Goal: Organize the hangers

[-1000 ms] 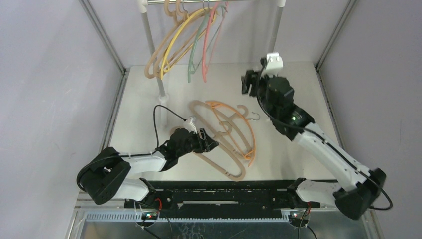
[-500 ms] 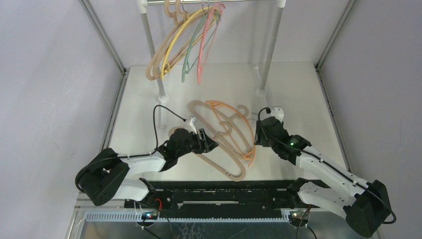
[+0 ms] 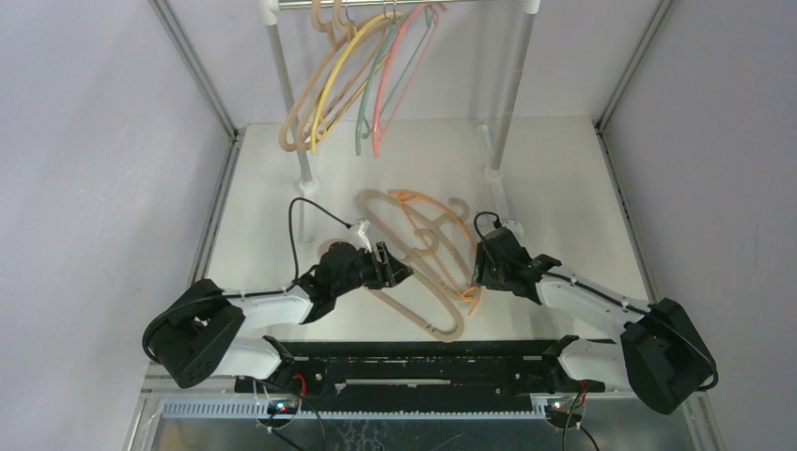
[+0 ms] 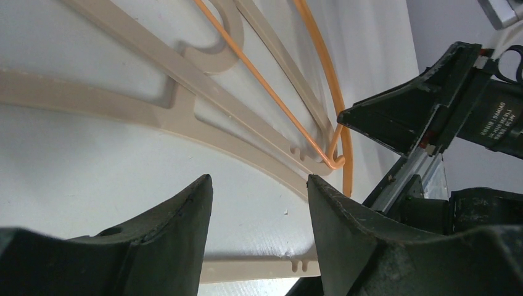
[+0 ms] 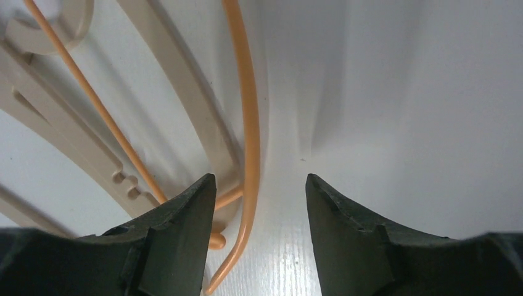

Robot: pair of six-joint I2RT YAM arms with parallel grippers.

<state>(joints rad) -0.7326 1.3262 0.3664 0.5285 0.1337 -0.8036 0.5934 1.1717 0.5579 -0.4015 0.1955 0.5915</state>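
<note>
Tabletop (image 3: 564, 188) bears two beige hangers (image 4: 61, 94), one orange hanger (image 5: 248, 92).

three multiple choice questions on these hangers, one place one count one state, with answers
1. How many thin coloured hangers hang on the white-and-metal rail frame? A one B three C six
2. Where is the thin orange hanger? A on the frame B on the white table among thick beige plastic hangers C in a box
3. The right gripper is: A open B shut on a beige hanger C out of view
Answers: 1 B, yellow, green and pink hang there; 2 B, both wrist views show it there; 3 A, fingers apart, orange hanger between.
</note>
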